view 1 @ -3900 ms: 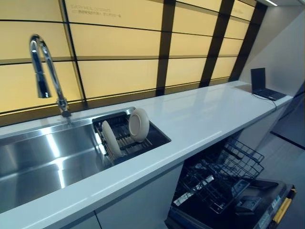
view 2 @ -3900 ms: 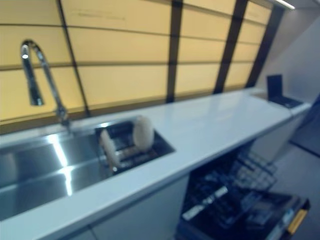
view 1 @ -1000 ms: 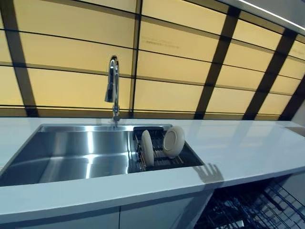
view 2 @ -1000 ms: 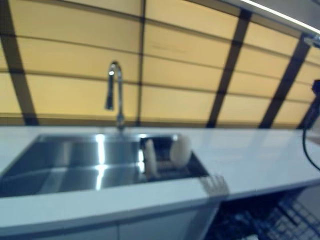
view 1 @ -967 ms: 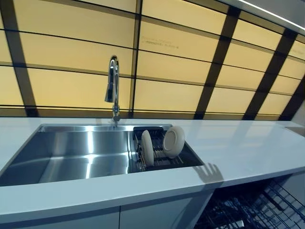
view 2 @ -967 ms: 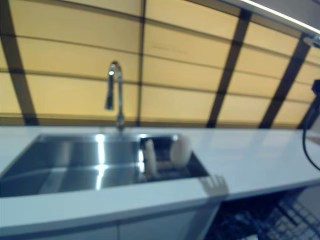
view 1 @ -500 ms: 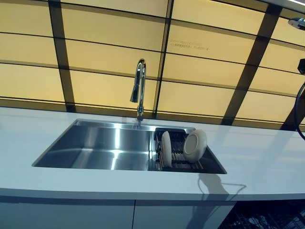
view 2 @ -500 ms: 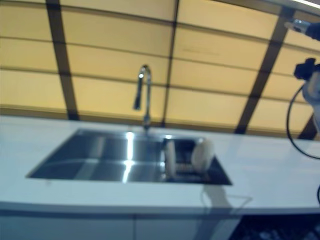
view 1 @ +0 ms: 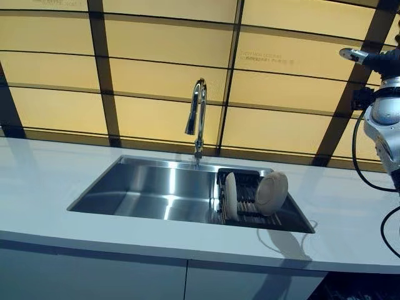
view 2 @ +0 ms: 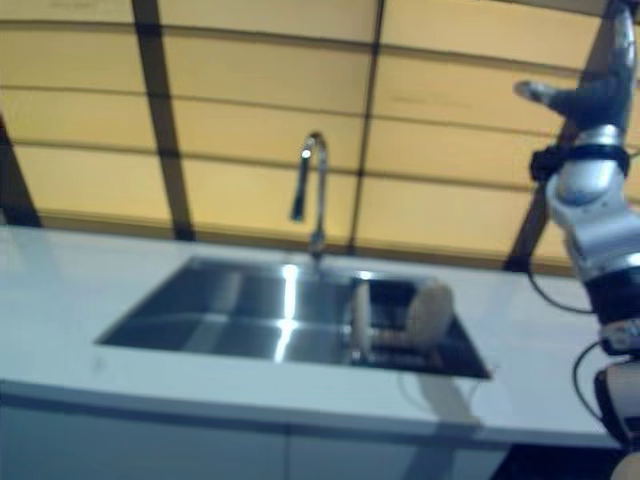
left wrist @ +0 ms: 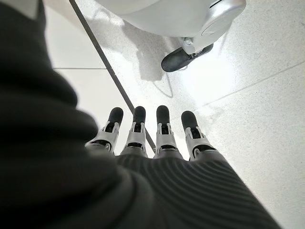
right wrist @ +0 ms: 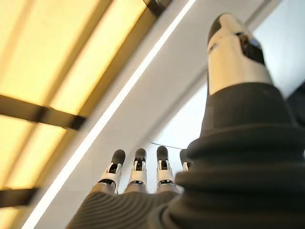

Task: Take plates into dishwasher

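You faced a long, smooth white countertop [view 1: 44, 187] running beneath a wall of glowing amber panels [view 1: 156, 75] split by dark strips. Set into the counter was one rectangular brushed-steel sink [view 1: 150, 190], with a single tall, curved chrome faucet [view 1: 197, 115] rising behind it. At the sink's right end sat one dark wire dish rack [view 1: 250, 209] (its bars ran front to back), and in it stood two round cream plates — the narrower-looking one [view 1: 230, 195] upright and seen nearly edge-on, the other [view 1: 272, 193] tilted against the rack's right side with its face turned your way. The two plates stood near each other but apart, and neither hand touched them.

Your right hand [right wrist: 143, 179] was raised high at the right edge of the scene, above the counter, its fingers straight and spread and holding nothing; a pale ceiling and a bright strip light lay past them. Your left hand [left wrist: 152, 138] hung low, fingers straight and side by side, also empty — past them you saw a speckled light floor [left wrist: 248, 95] crossed by a dark seam.
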Robot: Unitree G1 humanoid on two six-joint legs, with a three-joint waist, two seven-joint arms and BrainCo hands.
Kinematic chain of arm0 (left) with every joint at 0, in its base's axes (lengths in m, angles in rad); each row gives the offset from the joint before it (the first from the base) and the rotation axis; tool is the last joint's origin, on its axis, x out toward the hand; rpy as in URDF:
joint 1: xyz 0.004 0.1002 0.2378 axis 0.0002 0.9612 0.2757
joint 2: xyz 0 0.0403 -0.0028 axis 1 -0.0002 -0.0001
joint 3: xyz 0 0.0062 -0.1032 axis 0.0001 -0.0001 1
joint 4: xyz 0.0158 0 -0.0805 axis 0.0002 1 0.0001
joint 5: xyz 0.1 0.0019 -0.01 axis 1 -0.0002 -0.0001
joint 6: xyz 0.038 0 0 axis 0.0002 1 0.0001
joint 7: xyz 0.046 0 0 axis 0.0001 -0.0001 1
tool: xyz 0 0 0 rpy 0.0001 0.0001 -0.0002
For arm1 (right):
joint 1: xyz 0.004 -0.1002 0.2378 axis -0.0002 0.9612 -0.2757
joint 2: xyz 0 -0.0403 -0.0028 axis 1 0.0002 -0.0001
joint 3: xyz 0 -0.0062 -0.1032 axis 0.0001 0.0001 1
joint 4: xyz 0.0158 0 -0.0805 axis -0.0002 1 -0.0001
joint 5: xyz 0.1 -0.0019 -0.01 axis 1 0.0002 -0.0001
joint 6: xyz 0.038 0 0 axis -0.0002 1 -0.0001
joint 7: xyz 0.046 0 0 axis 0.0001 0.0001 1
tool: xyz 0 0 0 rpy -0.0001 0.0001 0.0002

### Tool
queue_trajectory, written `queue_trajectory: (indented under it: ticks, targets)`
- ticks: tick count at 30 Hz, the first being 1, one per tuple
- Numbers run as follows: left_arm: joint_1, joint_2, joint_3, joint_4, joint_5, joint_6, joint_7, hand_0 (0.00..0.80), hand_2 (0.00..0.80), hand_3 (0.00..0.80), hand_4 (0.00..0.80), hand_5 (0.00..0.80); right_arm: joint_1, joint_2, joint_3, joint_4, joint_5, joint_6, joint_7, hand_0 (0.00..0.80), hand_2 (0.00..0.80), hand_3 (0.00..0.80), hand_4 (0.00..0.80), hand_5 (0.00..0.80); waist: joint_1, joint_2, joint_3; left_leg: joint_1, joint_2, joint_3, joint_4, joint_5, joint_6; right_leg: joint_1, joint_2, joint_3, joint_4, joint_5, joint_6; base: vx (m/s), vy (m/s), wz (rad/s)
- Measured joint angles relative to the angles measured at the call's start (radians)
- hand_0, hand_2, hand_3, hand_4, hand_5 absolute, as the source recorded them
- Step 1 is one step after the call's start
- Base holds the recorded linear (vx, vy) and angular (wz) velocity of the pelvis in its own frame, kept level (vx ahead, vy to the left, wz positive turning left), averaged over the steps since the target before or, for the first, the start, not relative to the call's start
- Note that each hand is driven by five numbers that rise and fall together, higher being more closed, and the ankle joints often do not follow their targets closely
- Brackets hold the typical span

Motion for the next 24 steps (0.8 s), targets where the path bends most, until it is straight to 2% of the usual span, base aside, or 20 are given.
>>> queue_trajectory:
  ticks: [6, 10, 14, 17, 18, 20, 22, 24]
  targets:
    - [0.001, -0.001, 0.001, 0.004, -0.012, -0.003, -0.001, 0.0, 0.0, 0.0, 0.0, 0.0, 0.001, 0.06, 0.0, 0.054, 0.055, -0.001, 0.033, 0.0, 0.0, 0.0, 0.0, 0.0, 0.0, 0.01, 0.004, 0.009, -0.009, 0.001, 0.0, 0.001, 0.002, 0.003, -0.01, 0.0, 0.005, 0.003, 0.001, 0.04, 0.178, 0.01]
    - [-0.001, 0.0, 0.001, 0.009, -0.012, -0.017, -0.002, 0.0, 0.0, 0.0, 0.0, 0.0, 0.008, 0.068, -0.001, 0.063, 0.066, -0.002, 0.043, 0.0, 0.0, 0.0, 0.0, 0.0, 0.0, 0.016, 0.014, 0.016, -0.02, 0.004, 0.0, 0.002, 0.01, 0.005, -0.021, 0.003, 0.011, 0.006, 0.007, 0.044, 0.206, -0.01]
    - [-0.015, 0.002, -0.002, 0.012, -0.03, -0.019, -0.006, 0.0, 0.0, 0.0, 0.0, 0.0, 0.043, 0.072, -0.025, 0.133, 0.097, -0.005, 0.06, 0.0, 0.0, 0.0, 0.0, 0.0, -0.004, 0.009, 0.05, 0.025, -0.046, 0.005, 0.011, -0.008, 0.037, -0.011, -0.056, 0.012, 0.093, -0.024, 0.026, 0.02, 0.214, 0.0]
    - [-0.044, 0.005, -0.004, 0.028, -0.032, -0.018, -0.008, 0.0, 0.0, 0.0, 0.0, 0.0, 0.062, 0.06, -0.049, 0.189, 0.136, -0.004, 0.079, 0.0, 0.0, 0.0, 0.0, 0.0, -0.007, -0.007, 0.089, 0.0, -0.095, 0.003, 0.073, -0.034, 0.07, -0.069, -0.114, 0.039, 0.219, -0.055, 0.047, 0.045, 0.202, -0.05]
    - [-0.058, 0.007, -0.005, 0.035, -0.033, -0.016, -0.008, 0.0, 0.0, 0.0, 0.0, 0.0, 0.073, 0.056, -0.057, 0.202, 0.157, -0.003, 0.095, 0.0, 0.0, 0.0, 0.0, 0.0, -0.011, 0.004, 0.11, -0.012, -0.095, 0.0, 0.095, -0.04, 0.082, -0.11, -0.125, 0.051, 0.293, -0.035, 0.05, 0.057, 0.143, -0.06]
    - [-0.062, 0.011, -0.004, 0.034, -0.033, -0.016, -0.008, 0.0, 0.0, 0.0, 0.0, 0.0, 0.079, 0.053, -0.057, 0.209, 0.186, 0.003, 0.122, 0.0, 0.0, 0.0, 0.0, 0.0, -0.026, 0.033, 0.13, -0.016, -0.07, -0.001, 0.095, -0.032, 0.099, -0.152, -0.111, 0.072, 0.354, 0.025, 0.046, 0.075, 0.056, -0.01]
    - [-0.06, 0.021, -0.003, 0.035, -0.033, -0.01, -0.008, 0.0, 0.0, 0.0, 0.0, 0.0, 0.079, 0.047, -0.058, 0.211, 0.191, 0.007, 0.138, 0.0, 0.0, 0.0, 0.0, 0.0, -0.03, 0.033, 0.13, -0.022, -0.066, -0.003, 0.094, -0.029, 0.103, -0.171, -0.104, 0.093, 0.399, -0.004, 0.036, 0.084, -0.022, 0.03]
    - [-0.059, 0.031, -0.003, 0.036, -0.031, 0.0, -0.008, 0.0, 0.0, 0.0, 0.0, 0.0, 0.078, 0.035, -0.058, 0.211, 0.191, 0.006, 0.148, 0.0, 0.0, 0.0, 0.0, 0.0, -0.027, 0.014, 0.118, -0.029, -0.068, -0.003, 0.095, -0.029, 0.102, -0.161, -0.086, 0.09, 0.365, -0.026, 0.031, 0.137, -0.101, 0.0]
